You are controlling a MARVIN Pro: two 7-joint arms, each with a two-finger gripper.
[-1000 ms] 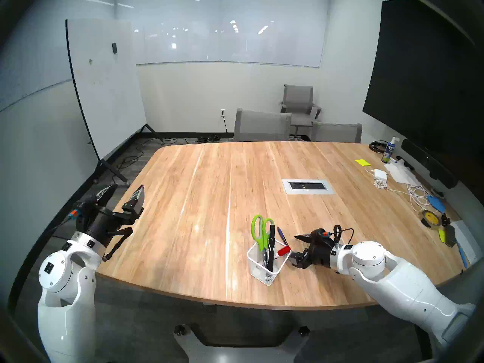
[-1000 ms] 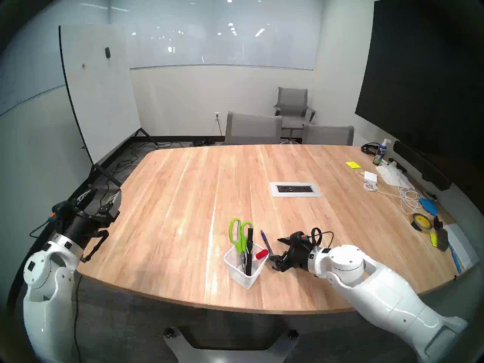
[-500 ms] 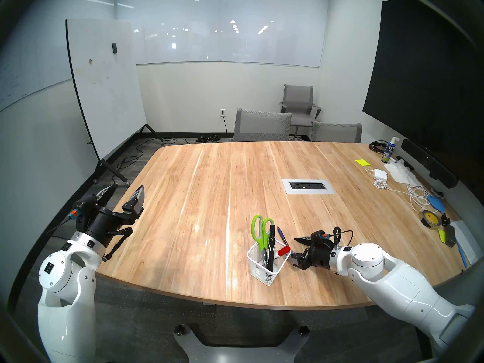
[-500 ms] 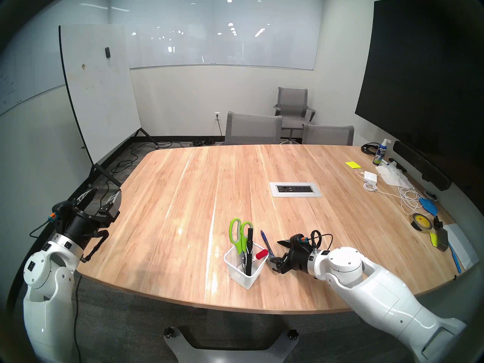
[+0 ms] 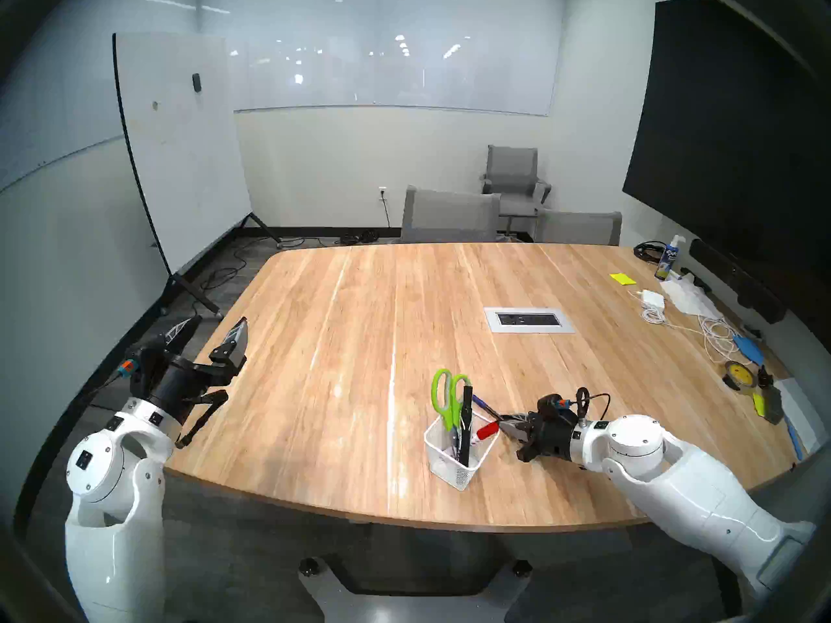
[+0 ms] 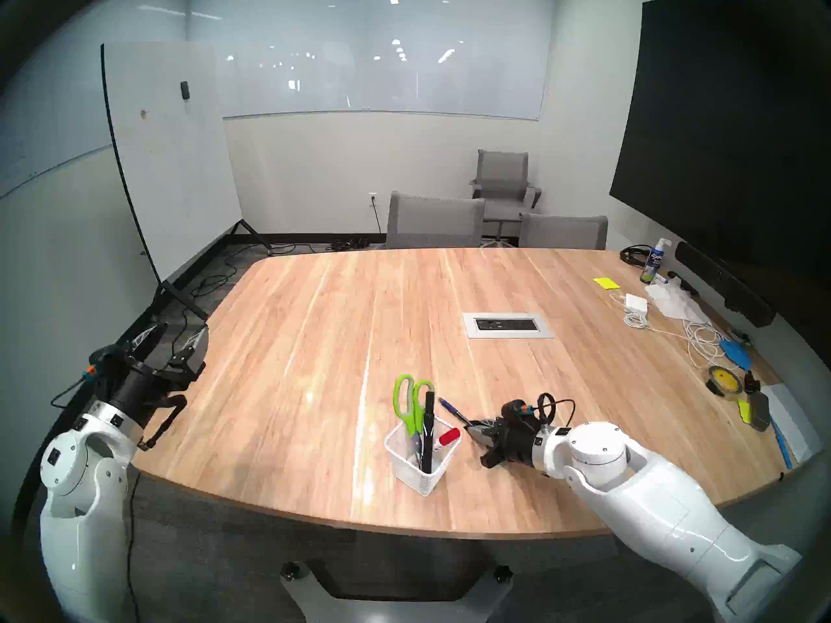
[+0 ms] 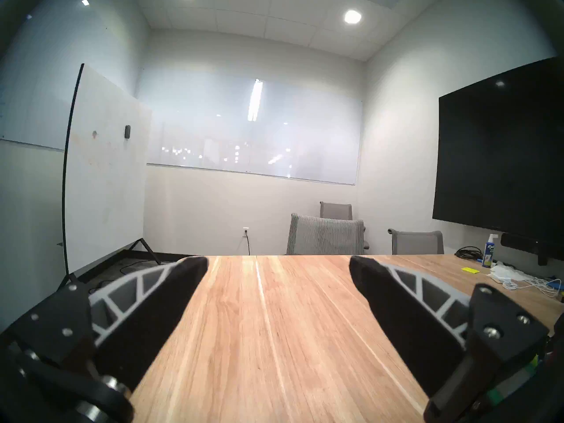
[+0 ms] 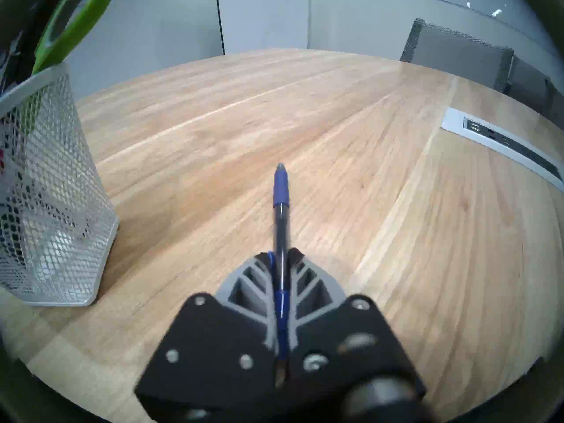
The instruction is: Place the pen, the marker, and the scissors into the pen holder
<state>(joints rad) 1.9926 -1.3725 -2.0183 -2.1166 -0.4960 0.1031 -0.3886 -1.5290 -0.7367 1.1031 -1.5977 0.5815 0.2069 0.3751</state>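
Right end effector (image 8: 280, 260) pinching the pen (image 8: 281, 218), fingers pressed onto its barrel; the blue tip end sticks out past the fingertips, over the table (image 8: 396, 230), just right of the pen holder (image 8: 52, 230) in the right wrist view. From the head view the right end effector (image 5: 506, 422) sits just beside the pen holder (image 5: 456, 467), on its right side, low over the table (image 5: 337, 339), with the pen (image 5: 482, 403) angled up and away from the holder's rim, outside the holder.

Scissors (image 5: 446, 399) stand in the pen holder, green handle loops up, blades down inside. Black marker (image 5: 466, 422) also stands in the holder next to the scissors. Red-capped marker (image 5: 487, 430) leans across the holder's right rim, cap poking out toward the right end effector.

Left end effector (image 5: 215, 334) spread wide, nothing between the fingers, well apart from the pen holder, off past the table's left edge. Left wrist view: both fingers (image 7: 158, 306) apart with bare table between them.

Outlet panel (image 5: 529, 320) set in the table, far side of the pen holder.
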